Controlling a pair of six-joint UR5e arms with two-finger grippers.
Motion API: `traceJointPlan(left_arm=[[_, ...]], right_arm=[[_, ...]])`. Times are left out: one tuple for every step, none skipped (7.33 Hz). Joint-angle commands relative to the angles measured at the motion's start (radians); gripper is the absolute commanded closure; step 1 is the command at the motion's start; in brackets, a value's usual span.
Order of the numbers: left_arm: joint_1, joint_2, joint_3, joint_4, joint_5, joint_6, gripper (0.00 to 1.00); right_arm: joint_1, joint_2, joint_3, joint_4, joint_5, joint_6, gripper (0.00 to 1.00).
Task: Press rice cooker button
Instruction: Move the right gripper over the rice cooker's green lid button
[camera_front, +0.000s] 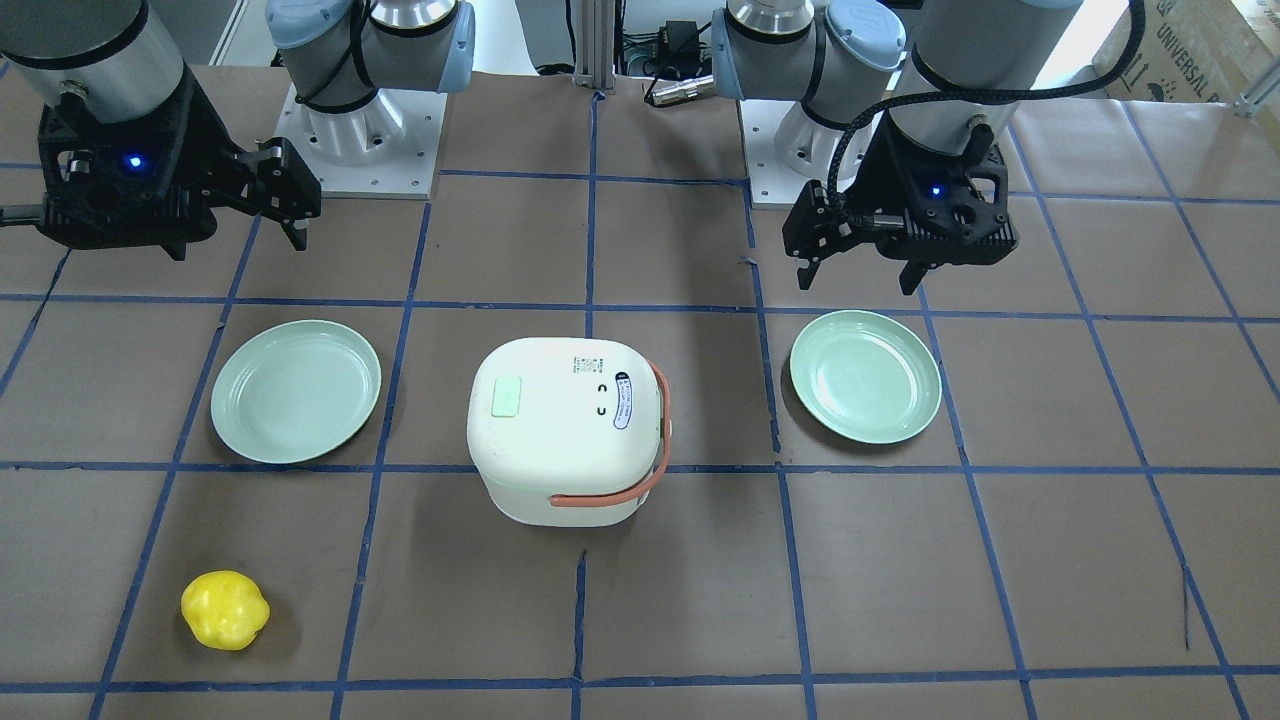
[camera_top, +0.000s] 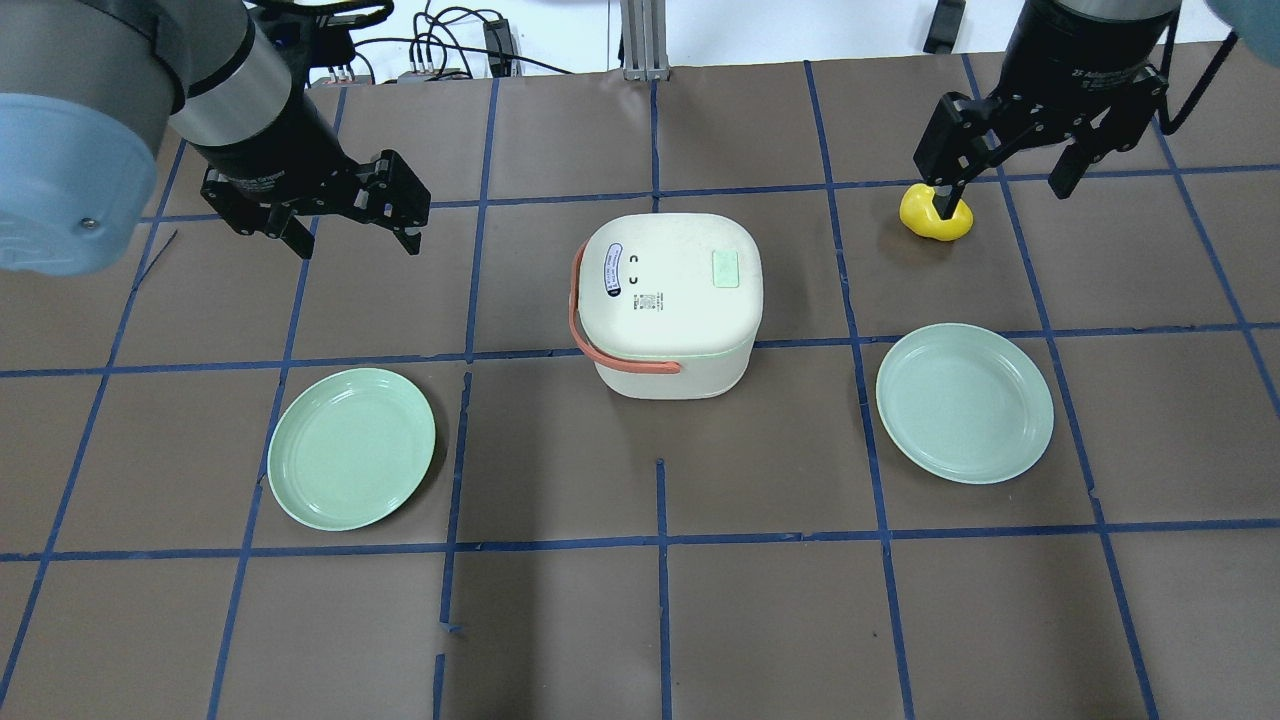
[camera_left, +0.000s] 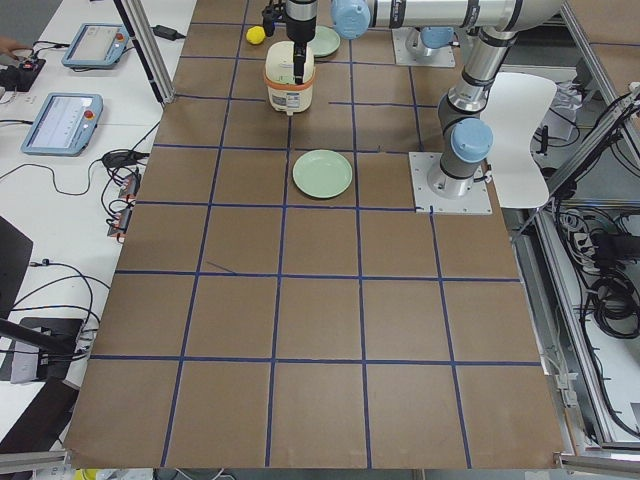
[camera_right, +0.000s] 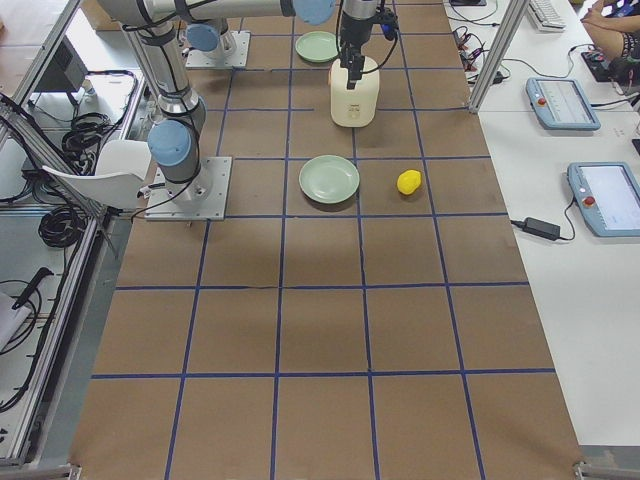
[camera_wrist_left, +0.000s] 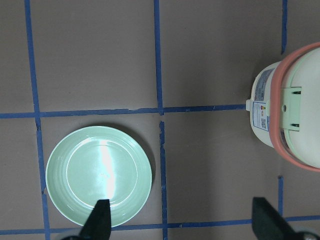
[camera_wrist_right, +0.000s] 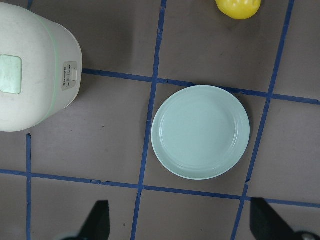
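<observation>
The white rice cooker (camera_front: 565, 430) with an orange handle stands at the table's middle, also in the overhead view (camera_top: 670, 300). A pale green square button (camera_front: 507, 397) sits on its lid, on the robot's right side (camera_top: 725, 268). A small button (camera_wrist_right: 70, 76) shows on its side wall. My left gripper (camera_top: 355, 240) is open and empty, hovering back left of the cooker (camera_front: 857, 283). My right gripper (camera_top: 1003, 195) is open and empty, hovering to the cooker's right on the far side (camera_front: 240, 240). Neither touches the cooker.
A green plate (camera_top: 352, 448) lies under my left gripper's side (camera_wrist_left: 99, 175). Another green plate (camera_top: 965, 403) lies on the right (camera_wrist_right: 200, 131). A yellow toy pepper (camera_top: 935, 215) sits far right beyond that plate (camera_front: 225, 610). Blue tape lines cross the brown table.
</observation>
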Motion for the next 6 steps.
traceJointPlan(left_arm=[[0.000, 0.000, 0.000, 0.000, 0.000, 0.000, 0.00], [0.002, 0.000, 0.000, 0.000, 0.000, 0.000, 0.00], [0.002, 0.000, 0.000, 0.000, -0.001, 0.000, 0.00], [0.002, 0.000, 0.000, 0.000, 0.000, 0.000, 0.00], [0.000, 0.000, 0.000, 0.000, -0.001, 0.000, 0.00], [0.000, 0.000, 0.000, 0.000, 0.000, 0.000, 0.00]], right_arm=[[0.009, 0.007, -0.011, -0.038, 0.004, 0.009, 0.02], [0.039, 0.007, -0.006, -0.054, 0.002, 0.077, 0.00], [0.102, 0.013, -0.008, -0.068, 0.001, 0.139, 0.00], [0.159, 0.051, -0.023, -0.101, 0.004, 0.189, 0.00], [0.215, 0.098, -0.046, -0.145, 0.007, 0.251, 0.03], [0.261, 0.152, -0.060, -0.182, 0.022, 0.285, 0.32]])
